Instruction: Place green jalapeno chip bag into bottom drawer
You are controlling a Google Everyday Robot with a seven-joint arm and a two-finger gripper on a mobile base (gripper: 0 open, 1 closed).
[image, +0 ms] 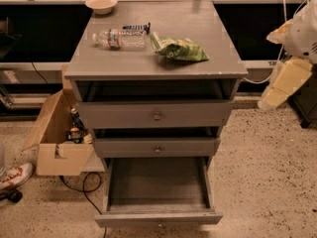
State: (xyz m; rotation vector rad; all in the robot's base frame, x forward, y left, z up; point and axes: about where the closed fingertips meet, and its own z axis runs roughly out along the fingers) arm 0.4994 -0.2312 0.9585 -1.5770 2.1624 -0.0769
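The green jalapeno chip bag (pixel 179 48) lies crumpled on top of the grey drawer cabinet (pixel 208 68), right of centre. The bottom drawer (pixel 157 187) is pulled out towards me and its inside looks empty. The two shallower drawers above it are slightly open. My gripper (pixel 282 83) hangs in the air at the right edge of the camera view, to the right of the cabinet top and apart from the bag. It holds nothing that I can see.
A clear water bottle (pixel 121 37) lies left of the bag, with a dark bar (pixel 136 27) behind it. A white bowl (pixel 101 4) sits at the back left corner. An open cardboard box (pixel 59 138) with bottles, a cable and a shoe (pixel 15 175) lie on the floor to the left.
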